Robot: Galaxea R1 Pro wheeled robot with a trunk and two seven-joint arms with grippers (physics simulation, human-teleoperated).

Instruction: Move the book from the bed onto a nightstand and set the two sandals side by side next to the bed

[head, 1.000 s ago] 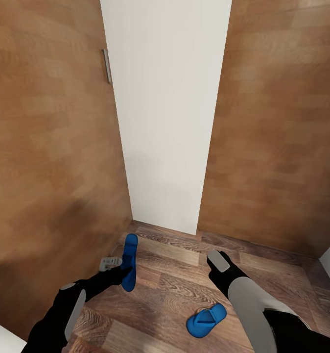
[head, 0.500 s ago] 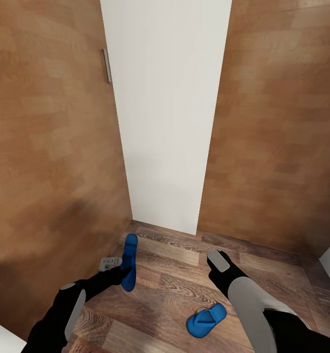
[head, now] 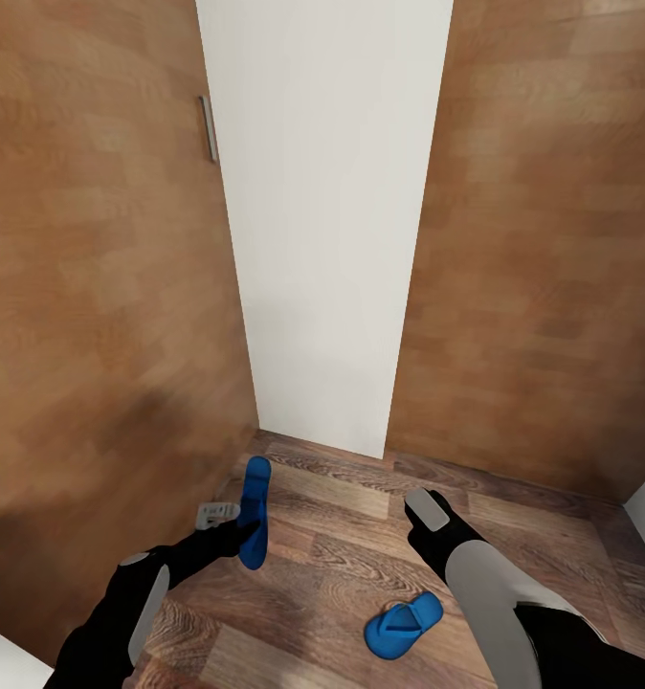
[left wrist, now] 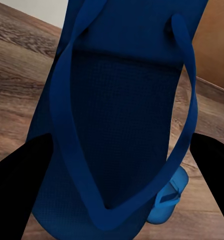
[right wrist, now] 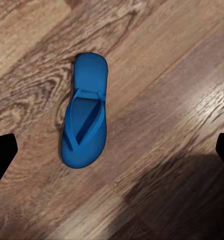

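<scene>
My left gripper (head: 238, 522) is shut on one blue sandal (head: 255, 510), holding it on edge just above the floor near the left wooden panel. In the left wrist view this sandal (left wrist: 116, 115) sits between my black fingers (left wrist: 17, 190). The other sandal (head: 404, 624) lies flat on the wood floor, strap side up, beside my right arm (head: 442, 541). My right gripper (right wrist: 112, 155) hovers open above that sandal (right wrist: 85, 117), its fingertips spread wide. The book, the bed and the nightstand are out of view.
Tall brown wooden panels (head: 93, 306) (head: 552, 249) stand left and right, with a white wall strip (head: 322, 211) between them and a metal handle (head: 209, 129) on the left one. Dark plank floor (head: 342, 565) lies in front. White edges show at both lower corners.
</scene>
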